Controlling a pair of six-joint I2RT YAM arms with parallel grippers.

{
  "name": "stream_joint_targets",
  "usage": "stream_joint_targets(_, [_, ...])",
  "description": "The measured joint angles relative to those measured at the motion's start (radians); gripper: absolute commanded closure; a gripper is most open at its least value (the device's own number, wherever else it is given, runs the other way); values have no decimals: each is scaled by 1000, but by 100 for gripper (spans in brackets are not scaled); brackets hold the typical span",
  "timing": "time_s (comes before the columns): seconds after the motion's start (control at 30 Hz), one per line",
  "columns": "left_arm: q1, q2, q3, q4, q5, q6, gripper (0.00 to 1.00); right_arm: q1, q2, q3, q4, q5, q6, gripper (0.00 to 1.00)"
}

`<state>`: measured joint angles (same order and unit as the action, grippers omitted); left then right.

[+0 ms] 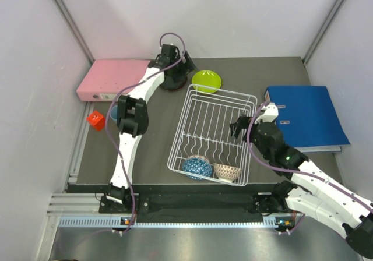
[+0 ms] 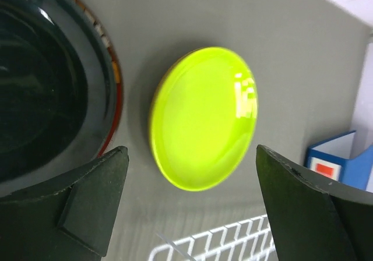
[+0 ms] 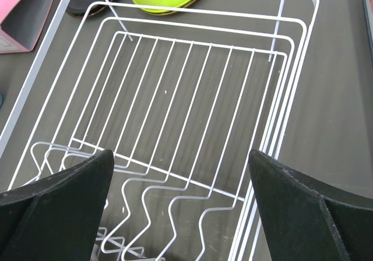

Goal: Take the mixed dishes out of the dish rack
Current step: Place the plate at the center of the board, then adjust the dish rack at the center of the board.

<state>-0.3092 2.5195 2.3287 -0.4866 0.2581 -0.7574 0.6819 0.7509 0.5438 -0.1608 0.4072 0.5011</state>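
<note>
Behind white wire dish rack [image 1: 222, 90]: left arm stretched out, left gripper [image 2: 189, 173] jaws spread wide, glossy lime-green round plate [image 2: 204, 118] flat beneath. Over rack: right gripper [image 3: 180, 156] jaws spread.

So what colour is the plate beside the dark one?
The plate is lime green, clearest in left wrist view.

pink binder [image 1: 113, 78], blue binder [image 1: 306, 118] — sm red cube [image 1: 96, 119]

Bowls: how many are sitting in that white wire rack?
3. A blue patterned bowl sits in the near left corner of the dish rack, and a beige patterned bowl is right beside it, to its right. A third is partly hidden behind the blue one.
</note>
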Motion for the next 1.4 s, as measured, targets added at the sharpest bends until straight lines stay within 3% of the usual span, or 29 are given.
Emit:
stream_joint_targets(0.27, [-5,-203,-58,-2,-76,28,4,0,-19,0,-11,14,0,2])
stream_joint_targets(0.43, [-43,-496,-285,20,-236,94,5,-3,18,24,-106,122,14,0])
stream_joint_targets(0.67, [-241,-818,-576,53,-503,236,5,-13,177,68,-212,199,84,1])
stream_joint_targets(0.77, [-327,-883,-727,60,-565,268,5,-13,218,68,-229,199,112,1])
stream_joint_targets(0.97, [-312,-926,-954,44,-636,287,6,-13,284,68,-228,198,132,3])
stream_joint_targets(1.23, [-320,-1044,-1078,41,-642,285,9,-17,333,68,-208,180,140,4])
stream_joint_targets(1.4, [-336,-1117,-1161,53,-641,280,18,-18,336,68,-195,171,139,5])
